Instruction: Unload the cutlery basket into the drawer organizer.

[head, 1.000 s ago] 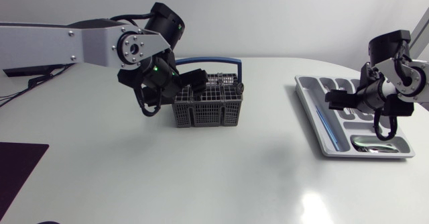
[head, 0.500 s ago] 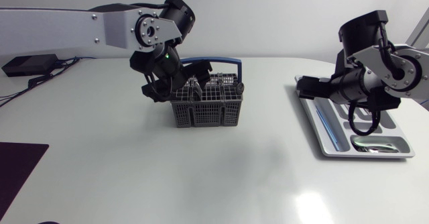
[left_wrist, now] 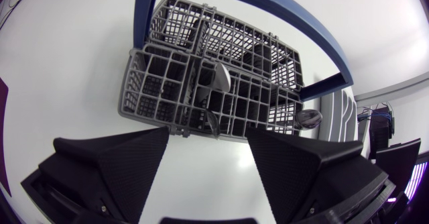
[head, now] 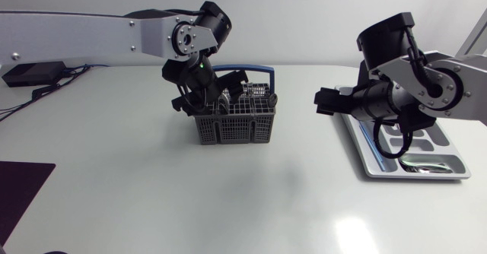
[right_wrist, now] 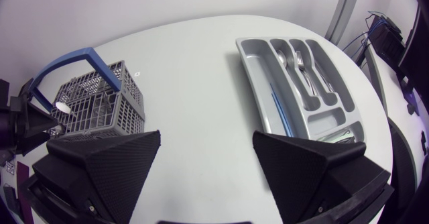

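**Both claws gaping wide: left over the basket, right out over bare table**

The left claw (head: pixel 219 100) is hanging just above the cutlery basket (head: pixel 236 121), its fingers (left_wrist: pixel 114 163) spreading wide and gripping nothing. In its own camera the basket's near rim is sitting just ahead of the fingertips, and the grey grid is stretching away beyond it. The blue handle (left_wrist: pixel 268 9) is arching over the far half, leaving the compartments closest to the claw open from above. Spoon bowls (left_wrist: pixel 218 76) are poking up among those compartments, and another is sticking out at the corner ahead of one finger.

The right claw (head: pixel 327 102) is also standing wide with nothing between its fingers, hovering over bare table (head: pixel 228 201). The drawer organizer (head: pixel 373 159) is lying just beside it, partly under its arm and close to the table's edge. A few forks (right_wrist: pixel 301 63) are resting in the organizer's long slots. On this claw's other side a broad stretch of table is lying open, reaching as far as the basket.

Against a second ago, the left claw is no longer sitting at the basket's outer side; it has been edging across to above the grid. The right claw has been travelling off the organizer, where it was hanging over the slots, out towards the middle of the table. Basket and organizer are sitting where they were.
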